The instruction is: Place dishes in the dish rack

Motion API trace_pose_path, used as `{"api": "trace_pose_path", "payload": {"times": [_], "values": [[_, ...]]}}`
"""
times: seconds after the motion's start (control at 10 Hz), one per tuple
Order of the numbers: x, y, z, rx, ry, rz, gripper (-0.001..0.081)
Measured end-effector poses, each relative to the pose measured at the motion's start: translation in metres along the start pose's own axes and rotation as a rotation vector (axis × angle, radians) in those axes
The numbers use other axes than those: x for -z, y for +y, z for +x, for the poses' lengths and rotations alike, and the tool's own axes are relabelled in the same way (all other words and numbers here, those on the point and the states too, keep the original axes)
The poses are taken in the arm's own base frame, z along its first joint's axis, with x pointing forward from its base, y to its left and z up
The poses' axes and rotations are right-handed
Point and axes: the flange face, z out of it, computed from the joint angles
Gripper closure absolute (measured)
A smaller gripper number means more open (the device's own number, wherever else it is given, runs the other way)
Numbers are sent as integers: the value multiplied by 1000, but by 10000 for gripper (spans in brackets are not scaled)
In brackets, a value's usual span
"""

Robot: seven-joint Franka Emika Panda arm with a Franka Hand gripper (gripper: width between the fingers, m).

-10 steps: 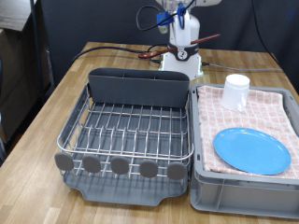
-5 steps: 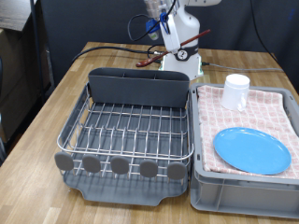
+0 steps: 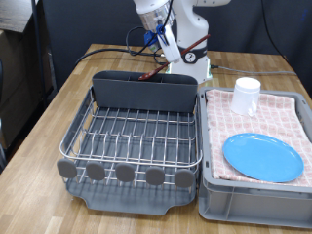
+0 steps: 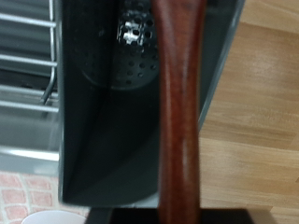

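1. Nearest to me in the exterior view, the light-blue plate (image 3: 262,157) lies flat on the pink checked cloth (image 3: 278,115) in the grey crate (image 3: 255,200), with the white mug (image 3: 248,96) upside down further back on the same cloth. Neither has reached the rack yet.
2. To the exterior view's left of the crate stands the dish rack (image 3: 136,136); I see nothing on its wire grid, and the grey discs along its near edge are bare.
3. At the back of the rack is the tall dark caddy (image 3: 144,91). A second ago the arm was off behind it, towards the exterior view's right; now the gripper (image 3: 159,41) has swung over to hang just behind the caddy.
4. The wrist view shows the wooden spoon (image 4: 179,112) running straight down the middle, which I take to mean the fingers are clamped on it, though the fingers themselves don't show clearly. The caddy's perforated well lies open beneath it.
5. So I'd judge the spoon is lined up over the caddy but not yet released.
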Motion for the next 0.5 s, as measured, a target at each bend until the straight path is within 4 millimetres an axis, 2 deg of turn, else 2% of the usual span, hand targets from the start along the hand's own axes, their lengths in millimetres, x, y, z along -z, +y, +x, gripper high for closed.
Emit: {"api": "trace_pose_path", "payload": {"times": [0.5], "values": [[-2,-15,24,3,-20,-18,719]]}}
